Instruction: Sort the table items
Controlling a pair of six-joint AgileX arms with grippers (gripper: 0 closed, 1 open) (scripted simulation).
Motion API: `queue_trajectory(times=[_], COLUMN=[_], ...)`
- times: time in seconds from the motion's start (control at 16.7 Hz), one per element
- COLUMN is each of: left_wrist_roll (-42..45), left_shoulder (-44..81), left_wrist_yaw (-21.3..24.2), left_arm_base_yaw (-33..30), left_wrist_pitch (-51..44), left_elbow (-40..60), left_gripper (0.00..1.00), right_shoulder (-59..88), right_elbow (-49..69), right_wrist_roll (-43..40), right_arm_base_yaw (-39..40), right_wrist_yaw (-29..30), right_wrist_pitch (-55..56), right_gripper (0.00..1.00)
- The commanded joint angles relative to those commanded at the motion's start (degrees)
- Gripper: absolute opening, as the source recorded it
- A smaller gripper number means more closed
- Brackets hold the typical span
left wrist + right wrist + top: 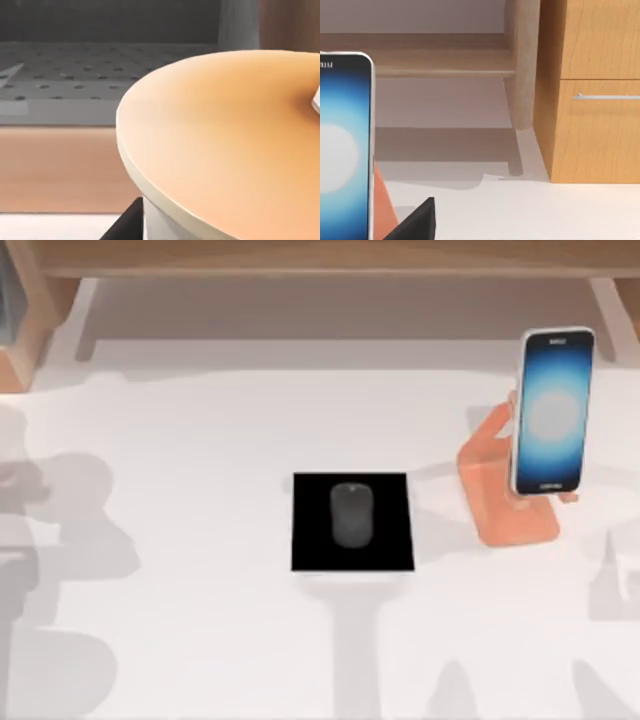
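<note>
So here's where we're at: the mouse [352,514] is sitting square in the middle of the black mat [310,545], lined up with the mat's sides, nothing touching it. The phone [552,410] is off to the right of the mat, propped nearly upright on an orange stand [492,490] with its screen lit, and its bottom edge looks tucked into the stand's lip.

Our right end effector [415,220] is just beside the phone, on the far side from the mat, with the stand's orange edge right next to it. We honestly can't tell if it's spread or pressed together. Same story for our left end effector [125,227], which is parked up close to some round tan-topped thing [225,150], and we can't tell how that lies relative to the mat.

Our read: both items look sorted already, so the step in hand is just getting the right arm clear. Tip for doing it well: back off up and away from the phone, not sideways toward the mat. A phone leaning like that tips easily and the stand could slide on the table [200,640], so go slow and leave the mouse alone
</note>
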Motion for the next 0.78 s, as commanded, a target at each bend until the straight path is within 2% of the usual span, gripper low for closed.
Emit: queue_trajectory(times=[0.12, 0.18, 0.78], left_wrist_roll=[0.0, 0.0, 0.1], left_shoulder=[0.0, 0.0, -0.9], left_wrist_yaw=[0.0, 0.0, 0.0], left_arm_base_yaw=[0.0, 0.0, 0.1], left_wrist_pitch=[0.0, 0.0, -0.9], left_elbow=[0.0, 0.0, -0.1], left_gripper=[0.02, 0.0, 0.0], right_shoulder=[0.0, 0.0, 0.0], right_elbow=[0.0, 0.0, 0.0], right_wrist_roll=[0.0, 0.0, 0.0], right_arm_base_yaw=[0.0, 0.0, 0.0], right_wrist_yaw=[0.0, 0.0, 0.0], right_wrist_pitch=[0.0, 0.0, 0.0], right_gripper=[1.0, 1.0, 1.0])
